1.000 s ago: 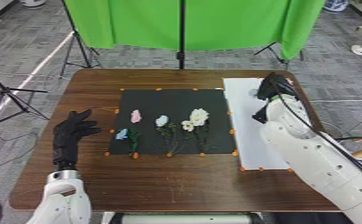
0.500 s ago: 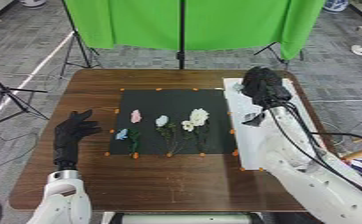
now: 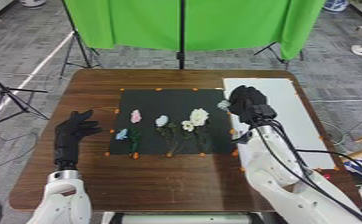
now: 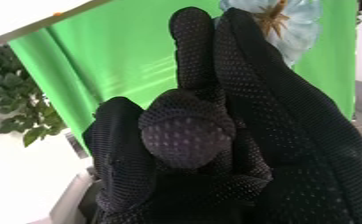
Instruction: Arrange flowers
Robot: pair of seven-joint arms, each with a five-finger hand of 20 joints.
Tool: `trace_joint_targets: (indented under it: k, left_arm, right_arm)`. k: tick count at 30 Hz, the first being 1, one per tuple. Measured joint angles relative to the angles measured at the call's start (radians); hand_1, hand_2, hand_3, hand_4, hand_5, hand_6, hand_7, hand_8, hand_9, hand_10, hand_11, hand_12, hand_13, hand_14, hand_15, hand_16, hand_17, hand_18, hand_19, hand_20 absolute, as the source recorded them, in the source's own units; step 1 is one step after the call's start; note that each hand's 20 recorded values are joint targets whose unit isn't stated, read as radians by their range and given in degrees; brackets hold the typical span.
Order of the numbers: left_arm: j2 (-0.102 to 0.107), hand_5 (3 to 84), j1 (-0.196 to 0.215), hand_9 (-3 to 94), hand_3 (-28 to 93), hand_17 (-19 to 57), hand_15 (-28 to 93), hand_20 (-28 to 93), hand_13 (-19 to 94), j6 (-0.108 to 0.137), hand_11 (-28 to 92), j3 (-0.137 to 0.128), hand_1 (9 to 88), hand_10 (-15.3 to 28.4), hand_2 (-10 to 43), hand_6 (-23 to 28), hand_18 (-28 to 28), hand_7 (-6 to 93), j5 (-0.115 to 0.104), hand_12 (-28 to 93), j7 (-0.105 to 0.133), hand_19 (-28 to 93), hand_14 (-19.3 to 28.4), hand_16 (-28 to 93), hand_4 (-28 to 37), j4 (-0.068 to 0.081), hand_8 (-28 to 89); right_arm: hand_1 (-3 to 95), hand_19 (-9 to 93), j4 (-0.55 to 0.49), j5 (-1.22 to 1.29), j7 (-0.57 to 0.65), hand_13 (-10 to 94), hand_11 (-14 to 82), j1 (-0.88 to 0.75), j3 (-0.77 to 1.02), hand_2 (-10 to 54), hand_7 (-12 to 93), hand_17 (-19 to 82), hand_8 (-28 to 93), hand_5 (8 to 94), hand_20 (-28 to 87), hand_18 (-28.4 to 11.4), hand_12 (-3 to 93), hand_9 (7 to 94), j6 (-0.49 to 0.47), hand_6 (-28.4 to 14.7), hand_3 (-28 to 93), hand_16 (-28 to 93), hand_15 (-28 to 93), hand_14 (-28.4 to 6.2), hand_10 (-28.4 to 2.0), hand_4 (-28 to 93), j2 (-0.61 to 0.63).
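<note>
The right hand [image 3: 248,104] is clamping its fingers on a pale blue flower [image 4: 295,29], whose bloom is jutting out beside the black mat's [image 3: 151,99] edge. The glove is masking most of the stem, so a weak pinch could be letting it twist; if lowered crookedly, it might be snagging the large white flower [image 3: 199,115] lying nearby. The left hand [image 3: 69,136] is resting open.

Tripods [image 3: 5,91] and green backdrop [image 3: 240,25] suggest a lab

Bright even light, faint sheen on table [image 3: 173,185], blown-out whites in wrist view
</note>
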Motion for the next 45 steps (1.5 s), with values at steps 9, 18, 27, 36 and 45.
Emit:
trace_joint_targets:
  k: [9,18,27,36,45]
  left_arm:
    - [-0.001,59.3,0.0,63.5,60,21.7,39,9,61,-0.008,23,-0.001,23.3,18.0,14.0,8.2,25.9,7.7,0.002,14,0.001,71,21.9,-3,-26.1,0.0,-4]
    - [-0.003,59.4,0.002,63.4,60,21.6,39,10,61,-0.015,23,-0.004,23.6,17.9,13.8,8.3,25.9,7.7,0.008,14,0.0,71,21.8,-3,-26.1,-0.002,-4]
    - [-0.005,59.4,0.002,63.1,59,21.6,39,10,61,-0.023,23,-0.006,23.6,18.0,13.7,8.2,25.9,7.7,0.011,14,-0.003,71,21.8,-3,-25.7,-0.002,-4]
    - [-0.006,59.2,0.003,63.1,59,21.6,39,10,61,-0.029,23,-0.007,23.7,18.0,13.6,8.2,25.9,7.8,0.013,14,-0.006,71,21.8,-3,-25.6,-0.003,-4]
    - [-0.006,59.2,0.007,63.1,59,21.5,39,10,61,-0.034,23,-0.009,23.7,18.0,13.6,8.2,25.9,7.6,0.017,14,-0.007,71,21.7,-3,-25.7,-0.005,-4]
  right_arm:
    - [62.4,93,-0.021,0.007,0.001,85,17.8,-0.031,-0.018,-9.5,44,59,4,71.8,58,-15.6,44.5,83.8,-0.059,-0.8,56,34,65,-2.7,-9.8,-16,-0.003]
    - [59.2,93,-0.025,0.026,0.0,85,10.6,-0.042,-0.02,-9.5,34,58,5,70.5,56,-15.8,41.7,82.1,-0.091,-0.9,55,34,64,-3.1,-10.2,-15,-0.003]
    - [58.3,93,-0.043,0.048,-0.005,84,10.2,-0.063,-0.004,-9.5,32,57,6,70.4,55,-15.6,40.7,81.5,-0.141,-1.1,54,33,63,-3.3,-10.5,-15,0.006]
    - [56.2,93,-0.076,0.059,-0.028,83,16.3,-0.102,0.018,-9.5,31,56,6,69.1,54,-15.8,35.7,78.3,-0.184,-1.2,54,33,63,-3.5,-11.4,-14,0.05]
    - [51.5,93,-0.101,0.115,-0.037,83,23.5,-0.117,0.021,-9.5,30,55,6,68.3,55,-16.2,27.3,74.5,-0.231,-1.1,56,33,63,-3.8,-12.8,-14,0.09]
